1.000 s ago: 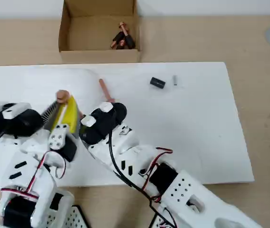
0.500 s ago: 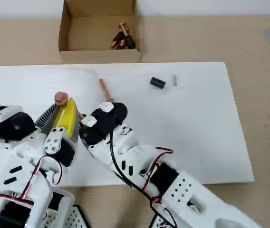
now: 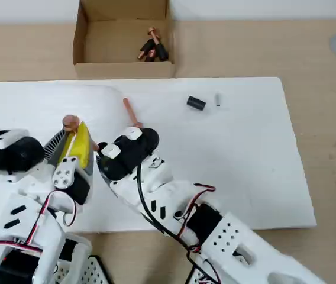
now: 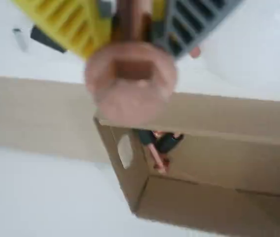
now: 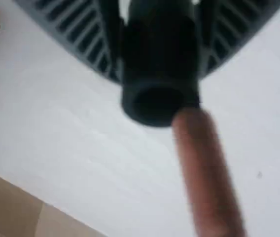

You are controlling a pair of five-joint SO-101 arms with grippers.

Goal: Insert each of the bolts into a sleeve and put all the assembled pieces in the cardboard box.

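Note:
My left gripper point(image 3: 73, 135), with one yellow and one grey finger, is shut on a copper bolt point(image 3: 70, 122) above the mat's left part; the bolt's round head point(image 4: 130, 81) faces the left wrist camera. Close beside it, my right gripper point(image 5: 159, 44) is shut on a black sleeve point(image 5: 159, 84) whose open mouth faces out. A copper bolt shaft point(image 5: 206, 173) runs off from the rim of that mouth, outside it. A loose bolt point(image 3: 131, 112) lies on the mat just beyond the right arm's wrist point(image 3: 126, 151). Another black sleeve point(image 3: 196, 103) lies farther right.
The cardboard box point(image 3: 80, 41) stands beyond the white mat point(image 3: 245, 160) and holds several assembled pieces point(image 3: 152, 48), which the left wrist view also shows point(image 4: 158, 145). A small grey pin point(image 3: 217, 99) lies beside the loose sleeve. The mat's far right part is free.
My left gripper has shifted a little to the left with the bolt. The right arm has barely moved.

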